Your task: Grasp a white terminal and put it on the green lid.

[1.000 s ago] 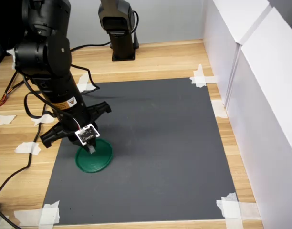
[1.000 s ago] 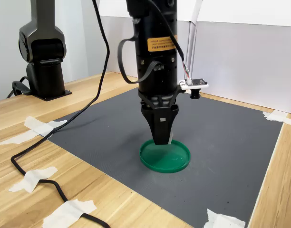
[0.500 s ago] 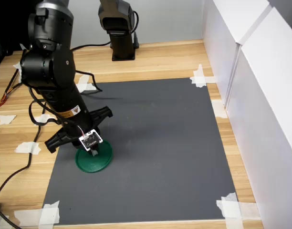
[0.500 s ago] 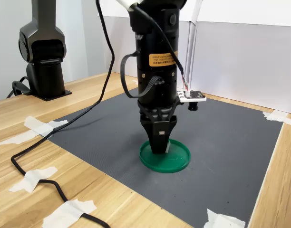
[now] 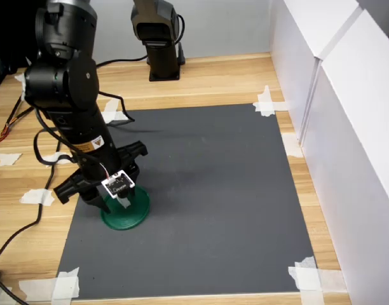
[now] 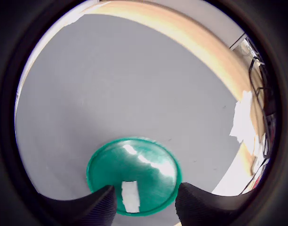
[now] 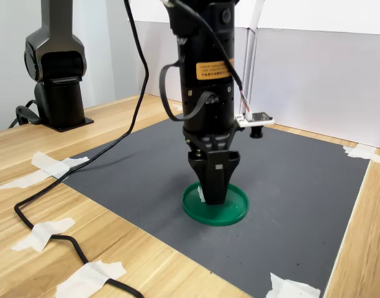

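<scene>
My gripper [image 6: 144, 203]: fingers parted, holding nothing; the tips stand either side of the white terminal [image 6: 130, 196] without touching it, low over the green lid [image 6: 148, 165].
White terminal: standing upright on the green lid, near its middle, between my two fingertips in the wrist view; in the second exterior view only a white sliver shows beside my finger.
Step in hand: I judge this to be the release; the terminal rests on the lid, so the placing looks done.
Next move: lift straight up with the fingers kept apart, so neither tip drags the terminal or nudges the lid.
Green lid: on the dark mat [image 5: 213, 190], near the mat's left edge in the first exterior view.
Around: tape scraps [image 5: 266, 101] at the mat's corners, a black cable [image 7: 84, 167] trailing over the wooden table [image 7: 28, 186].
Farther: a second black arm base [image 5: 157, 38] and white panels [image 5: 347, 114], both well apart from my path; nothing blocks the way up.
</scene>
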